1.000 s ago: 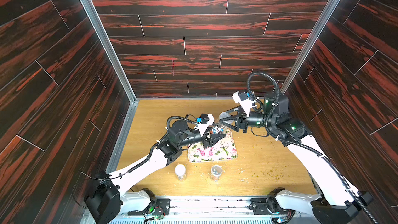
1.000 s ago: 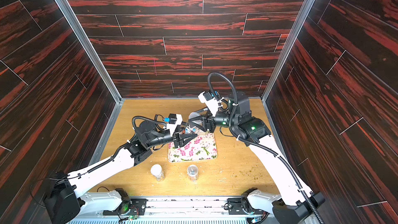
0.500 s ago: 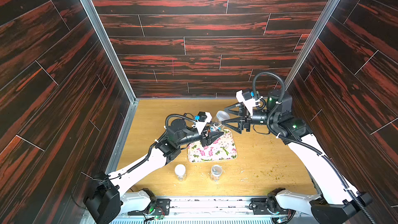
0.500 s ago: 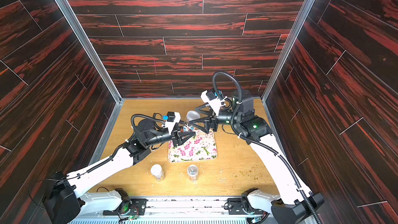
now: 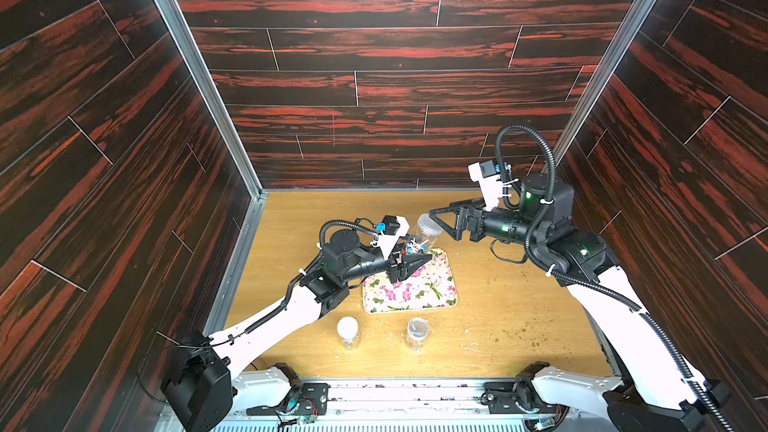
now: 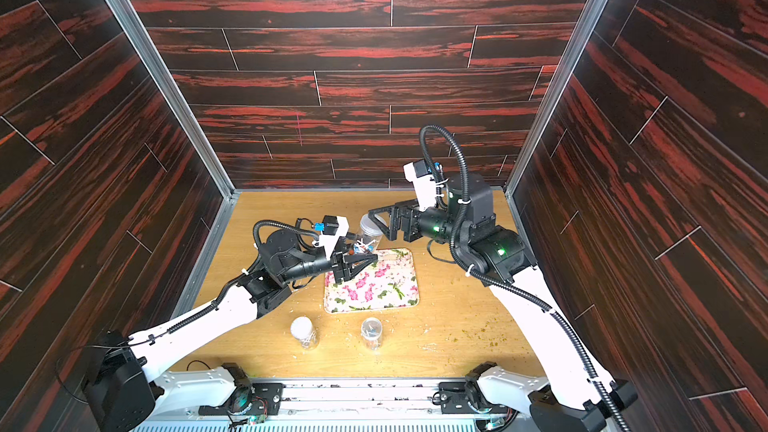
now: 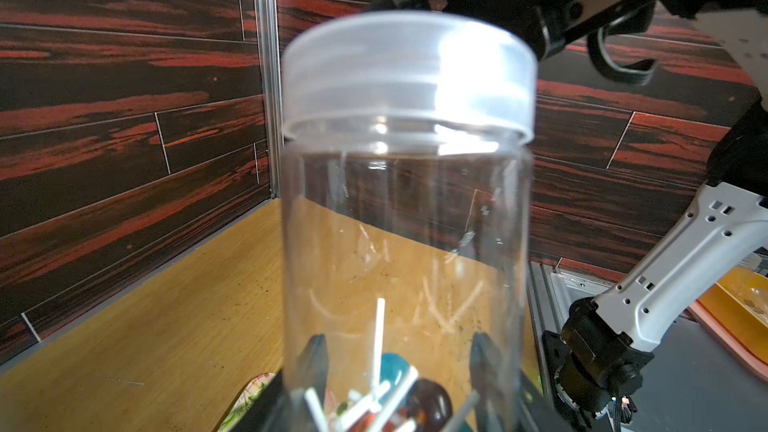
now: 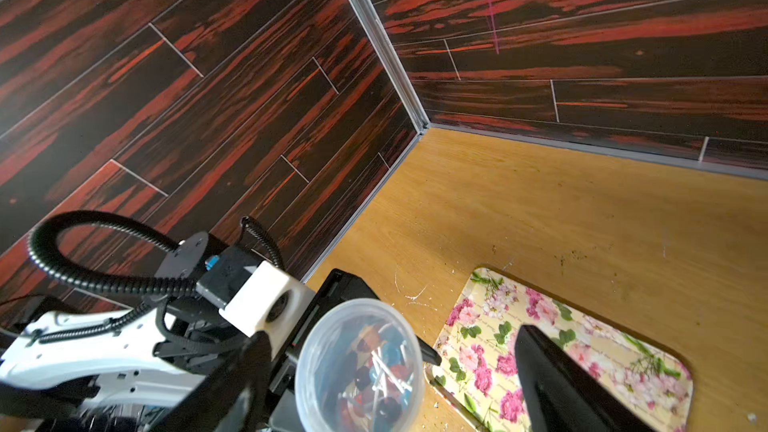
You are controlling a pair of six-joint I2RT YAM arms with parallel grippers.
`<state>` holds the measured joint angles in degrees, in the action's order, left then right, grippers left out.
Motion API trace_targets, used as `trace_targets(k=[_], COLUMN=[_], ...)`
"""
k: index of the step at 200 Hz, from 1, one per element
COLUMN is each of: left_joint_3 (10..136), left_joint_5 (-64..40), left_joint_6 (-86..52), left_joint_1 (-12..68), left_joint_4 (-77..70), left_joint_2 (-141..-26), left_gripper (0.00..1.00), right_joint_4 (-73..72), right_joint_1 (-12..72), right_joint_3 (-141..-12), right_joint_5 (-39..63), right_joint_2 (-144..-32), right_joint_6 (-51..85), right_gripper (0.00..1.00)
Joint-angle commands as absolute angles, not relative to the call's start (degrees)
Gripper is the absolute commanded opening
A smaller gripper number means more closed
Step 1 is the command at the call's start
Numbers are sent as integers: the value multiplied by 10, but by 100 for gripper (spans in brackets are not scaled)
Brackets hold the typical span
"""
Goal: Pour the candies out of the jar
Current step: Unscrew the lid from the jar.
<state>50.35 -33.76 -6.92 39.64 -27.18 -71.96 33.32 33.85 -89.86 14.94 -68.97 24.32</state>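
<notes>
Left wrist view: left tool (image 7: 400, 367) clamped low on the jar (image 7: 407, 222), lid (image 7: 407, 72) on, candies (image 7: 415, 396) at its base. Both top views: jar over the tray (image 5: 454, 284) corner, right tool (image 5: 441, 224) spread beside the lid. Risk: twisting spins the jar in that low grip.

Twin robot arms, the left arm (image 5: 270, 317) and right arm (image 5: 615, 297), pair white moulded shells with black cylindrical joint housings (image 5: 345, 251) and black bases (image 5: 199, 388). Each carries a ribbed black cable conduit (image 8: 104, 282) cinched with white zip ties (image 5: 544, 201). Green status lights (image 5: 584, 251) glow on the right arm — and white camera blocks (image 8: 266, 301) with blue connectors sit behind the black, triangular-framed left gripper (image 5: 417, 251) and right gripper (image 5: 442, 224).
</notes>
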Motion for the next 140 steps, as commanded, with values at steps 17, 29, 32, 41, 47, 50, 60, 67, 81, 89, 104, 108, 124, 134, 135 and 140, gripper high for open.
trace_targets(k=[17, 29, 32, 41, 47, 50, 60, 67, 81, 89, 104, 108, 124, 134, 135, 140], left_joint_3=[503, 503, 502, 502, 502, 502, 502, 502, 503, 503, 503, 503, 503, 502, 502, 502], left_joint_5=[-334, -334, -334, -334, -334, -333, -333, -333, -334, -335, -335, -335, -335, -334, -335, -333], left_joint_6=[-68, -67, -68, -67, -67, -67, -67, -66, -66, -66, -65, -65, -66, -65, -65, -64], left_joint_1=[395, 395, 395, 395, 395, 395, 396, 396, 395, 395, 396, 396, 395, 395, 395, 396], left_joint_4=[-267, -265, -265, -266, -266, -265, -265, -265, -265, -265, -265, -265, -264, -263, -263, -263], left_joint_2=[-703, -703, -703, -703, -703, -703, -703, -704, -705, -706, -707, -707, -705, -704, -704, -703], left_gripper=[43, 43, 43, 43, 43, 43, 43, 43, 43, 43, 43, 43, 43, 43, 43, 43], right_joint_4=[410, 413, 414, 416, 421, 423, 428, 430, 434, 435, 433, 432, 430, 431, 431, 431], right_joint_1=[401, 408, 410, 417, 420, 422, 427, 430, 435, 438, 443, 443, 445, 447, 447, 448], right_joint_3=[-943, -944, -943, -944, -945, -947, -949, -951, -955, -957, -959, -959, -959, -960, -960, -960], right_joint_5=[-11, -22, -23, -30, -36, -38, -43, -46, -47, -47, -47, -47, -41, -38, -38, -37], right_joint_2=[-709, -714, -715, -719, -722, -724, -728, -732, -737, -741, -745, -745, -749, -752, -752, -752], right_joint_6=[324, 330, 330, 330, 330, 330, 330, 331, 331, 330, 328, 327, 327, 325, 325, 323], right_gripper=[92, 93, 93, 93, 92, 92, 93, 92, 91, 89, 85, 83, 80, 77, 77, 76])
